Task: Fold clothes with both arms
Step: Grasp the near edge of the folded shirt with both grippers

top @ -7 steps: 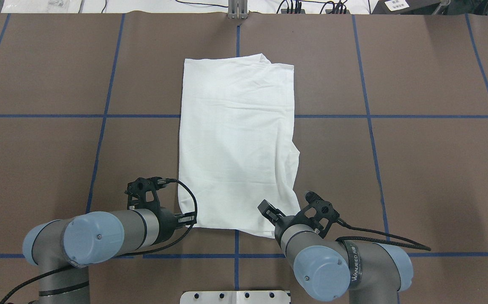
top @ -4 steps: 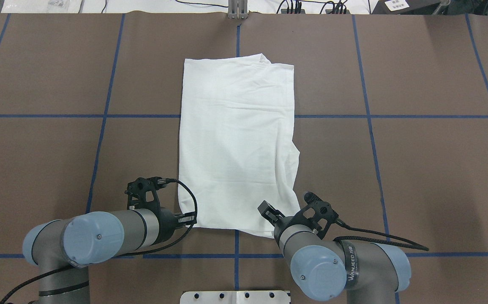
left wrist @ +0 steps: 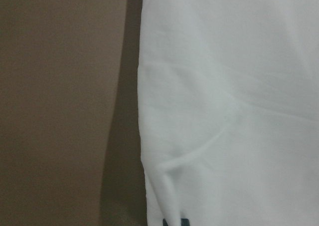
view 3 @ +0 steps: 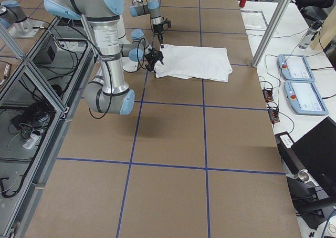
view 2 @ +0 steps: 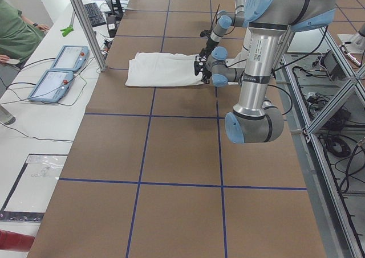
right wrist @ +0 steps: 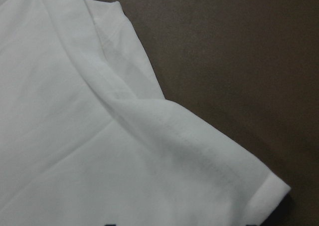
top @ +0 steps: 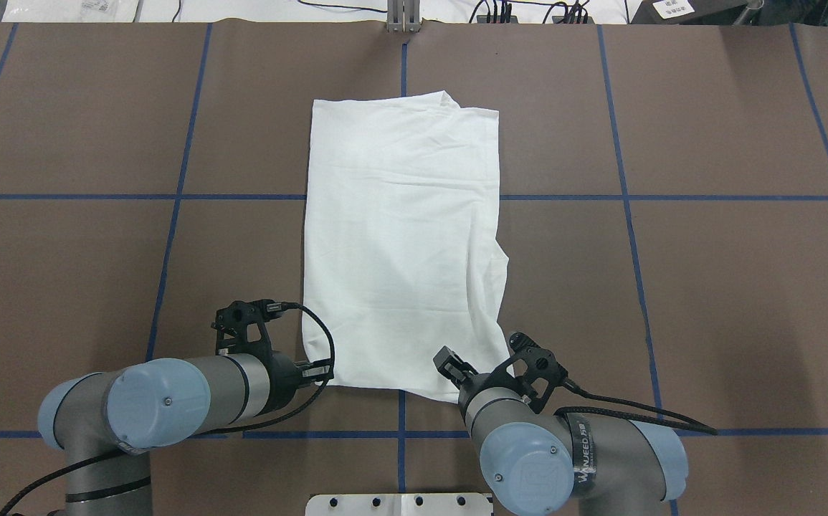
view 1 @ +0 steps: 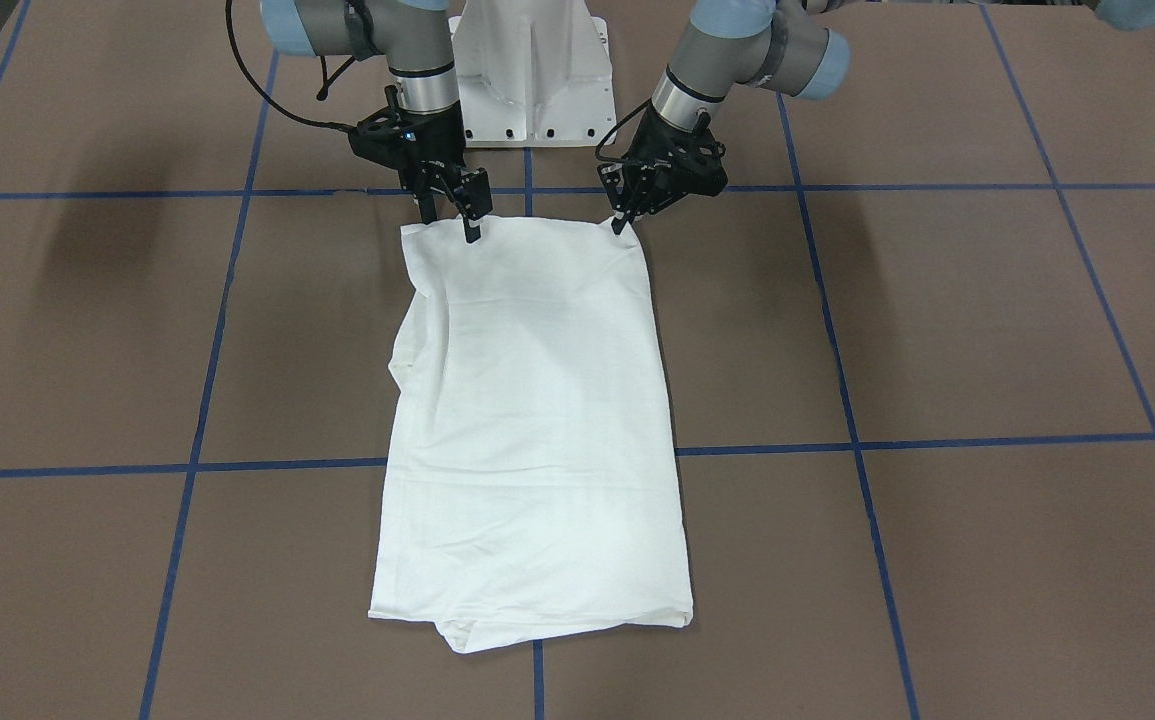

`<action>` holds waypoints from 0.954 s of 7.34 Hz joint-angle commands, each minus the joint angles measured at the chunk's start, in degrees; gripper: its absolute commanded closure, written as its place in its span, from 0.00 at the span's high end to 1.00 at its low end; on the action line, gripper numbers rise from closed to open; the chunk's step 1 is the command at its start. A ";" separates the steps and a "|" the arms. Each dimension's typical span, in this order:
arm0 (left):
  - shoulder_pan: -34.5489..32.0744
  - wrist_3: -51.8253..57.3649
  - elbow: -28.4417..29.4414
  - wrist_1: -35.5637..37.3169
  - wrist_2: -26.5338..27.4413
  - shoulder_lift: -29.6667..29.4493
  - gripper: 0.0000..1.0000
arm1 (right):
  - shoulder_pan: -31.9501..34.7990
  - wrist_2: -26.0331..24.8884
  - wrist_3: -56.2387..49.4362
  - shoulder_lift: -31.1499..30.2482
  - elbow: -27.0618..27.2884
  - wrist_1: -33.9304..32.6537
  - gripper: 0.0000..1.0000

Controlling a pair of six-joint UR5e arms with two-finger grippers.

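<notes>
The white clothes (top: 399, 236) lie folded into a long rectangle in the middle of the brown table, plain side up (view 1: 527, 420). My left gripper (top: 322, 370) is at the near left corner. Its fingers stand close together on the cloth edge (view 1: 620, 222), and a crease in the cloth (left wrist: 224, 96) runs to the dark fingertip. My right gripper (top: 460, 376) is at the near right corner, fingers apart (view 1: 452, 225), with one finger over the hem. The right wrist view shows the folded hem corner (right wrist: 75, 136).
The white pedestal base (view 1: 532, 80) stands just behind both grippers. Blue tape lines (top: 170, 197) grid the brown table cover (top: 672, 287). Two control tablets (view 2: 57, 70) lie off the far edge, where a person (view 2: 14, 33) sits. Cables (top: 521, 11) run along that edge.
My right arm has shifted slightly leftward and back toward the base in the overhead view, gripper staying at the corner. The left arm and the shirt have not moved.
</notes>
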 commanded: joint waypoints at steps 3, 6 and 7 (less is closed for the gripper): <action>-0.11 0.05 -0.03 0.00 0.00 0.00 0.00 | -0.14 -0.09 1.27 1.11 -1.44 -0.02 0.74; -0.19 0.05 -0.03 0.00 0.00 0.00 0.00 | -0.05 -0.35 4.96 1.99 -1.44 -0.10 0.10; -0.11 0.05 -0.03 0.00 0.00 0.00 0.00 | -0.05 -0.35 4.97 1.91 -1.79 -0.10 0.09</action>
